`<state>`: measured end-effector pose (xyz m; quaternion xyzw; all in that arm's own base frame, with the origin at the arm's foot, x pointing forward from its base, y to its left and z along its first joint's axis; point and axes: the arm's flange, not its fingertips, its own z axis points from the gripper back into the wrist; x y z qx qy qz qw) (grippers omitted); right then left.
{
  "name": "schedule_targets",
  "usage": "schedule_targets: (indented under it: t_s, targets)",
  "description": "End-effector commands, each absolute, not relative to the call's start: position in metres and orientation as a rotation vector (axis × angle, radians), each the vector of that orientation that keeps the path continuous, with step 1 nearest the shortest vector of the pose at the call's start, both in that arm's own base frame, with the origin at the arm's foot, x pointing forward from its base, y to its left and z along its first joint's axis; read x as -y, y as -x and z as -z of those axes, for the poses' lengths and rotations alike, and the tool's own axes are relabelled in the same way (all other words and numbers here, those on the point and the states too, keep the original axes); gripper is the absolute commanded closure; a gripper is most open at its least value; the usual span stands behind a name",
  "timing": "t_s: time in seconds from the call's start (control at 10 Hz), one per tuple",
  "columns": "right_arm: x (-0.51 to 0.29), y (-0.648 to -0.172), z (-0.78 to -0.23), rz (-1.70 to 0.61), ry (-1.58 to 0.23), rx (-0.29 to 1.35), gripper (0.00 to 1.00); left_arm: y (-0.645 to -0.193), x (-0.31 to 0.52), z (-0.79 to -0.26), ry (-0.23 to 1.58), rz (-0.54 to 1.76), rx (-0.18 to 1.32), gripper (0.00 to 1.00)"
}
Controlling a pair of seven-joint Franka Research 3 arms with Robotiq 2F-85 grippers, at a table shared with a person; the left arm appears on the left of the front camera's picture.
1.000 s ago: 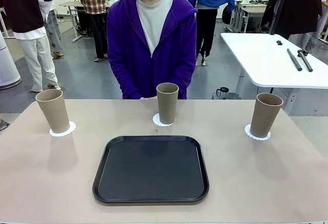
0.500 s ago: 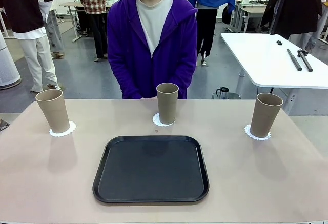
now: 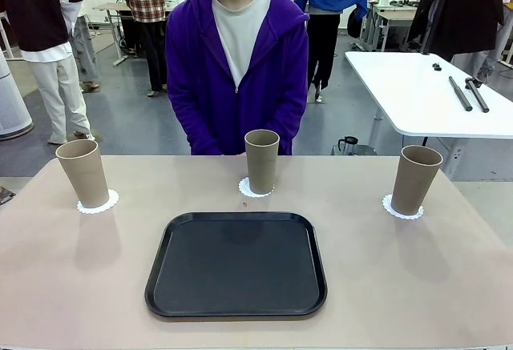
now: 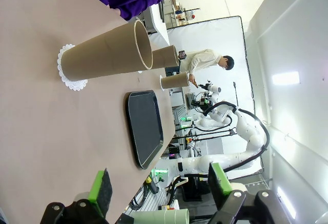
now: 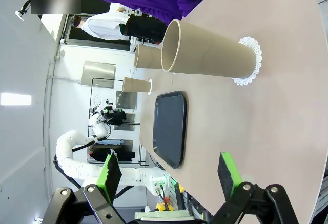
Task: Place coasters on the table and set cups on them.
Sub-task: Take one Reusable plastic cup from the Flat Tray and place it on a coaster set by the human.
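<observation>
Three tan cups stand upright on the table (image 3: pixel 417 286), each on a white scalloped coaster: the left cup (image 3: pixel 82 172) on its coaster (image 3: pixel 99 203), the middle cup (image 3: pixel 261 160) on its coaster (image 3: pixel 248 191), the right cup (image 3: pixel 416 179) on its coaster (image 3: pixel 401 209). In the left wrist view my left gripper (image 4: pixel 159 185) is open and holds nothing, well back from the left cup (image 4: pixel 107 55) and its coaster (image 4: pixel 69 73). My right gripper (image 5: pixel 169 175) is likewise open with nothing in it, at a distance from the right cup (image 5: pixel 210 47) and its coaster (image 5: pixel 249 62).
A black tray (image 3: pixel 236 263) with nothing on it lies in the middle of the table, nearer the robot's side. A person in a purple hoodie (image 3: pixel 238 62) stands at the far edge behind the middle cup. A white table (image 3: pixel 417 86) with black rods stands at the back right.
</observation>
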<state>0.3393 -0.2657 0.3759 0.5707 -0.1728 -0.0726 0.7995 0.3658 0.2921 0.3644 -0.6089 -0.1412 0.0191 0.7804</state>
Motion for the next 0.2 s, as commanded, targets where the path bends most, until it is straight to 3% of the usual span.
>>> schedule_targets:
  t_s: [0.0, 0.1]
  targets:
    - [0.2656, -0.3393, -0.376, 0.173, -1.231, 0.36, 0.0, -0.3645, -0.2925, -0.3669, 1.313, -0.042, 0.307, 0.0]
    - [0.2656, -0.3393, -0.376, 0.173, -1.231, 0.36, 0.0, -0.3645, -0.2925, -0.3669, 1.313, -0.042, 0.307, 0.0]
